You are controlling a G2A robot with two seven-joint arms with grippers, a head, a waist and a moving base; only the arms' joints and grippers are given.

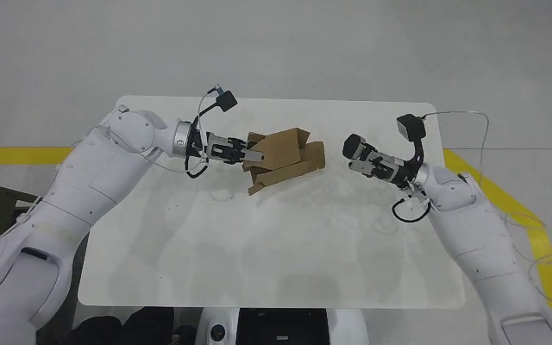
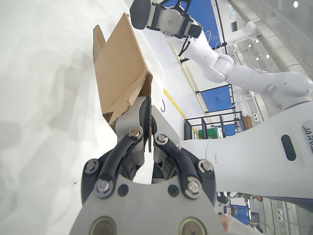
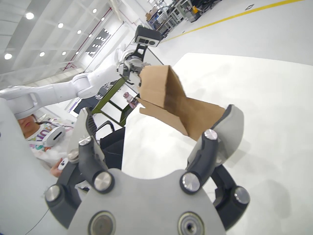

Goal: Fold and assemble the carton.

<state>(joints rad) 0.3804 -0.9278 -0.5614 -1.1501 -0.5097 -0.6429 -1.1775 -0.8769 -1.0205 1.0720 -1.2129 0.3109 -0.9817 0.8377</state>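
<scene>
Top view: the carton (image 1: pixel 285 155) is at the far middle of the table (image 1: pixel 259 259). It's a half-opened brown cardboard shell with loose flaps, tilted, and I can't tell whether its low corner touches the surface. The left gripper (image 1: pixel 231 152) has it by one end, while the right gripper (image 1: pixel 355 148) sits just beside the other end, apart from it. Left wrist view: the jaws are pinched tight on a single flap edge, which looks creased and a bit ragged there. Right wrist view: the jaws stand wide with nothing gripped, and the carton's near flap is just ahead. To my eye it's light, thin board, stiff across the panels but floppy at the scored folds, so a one-flap pinch may let it swing. I'd take the opposite panel close to a crease, and gently, since such board crushes easily.
</scene>
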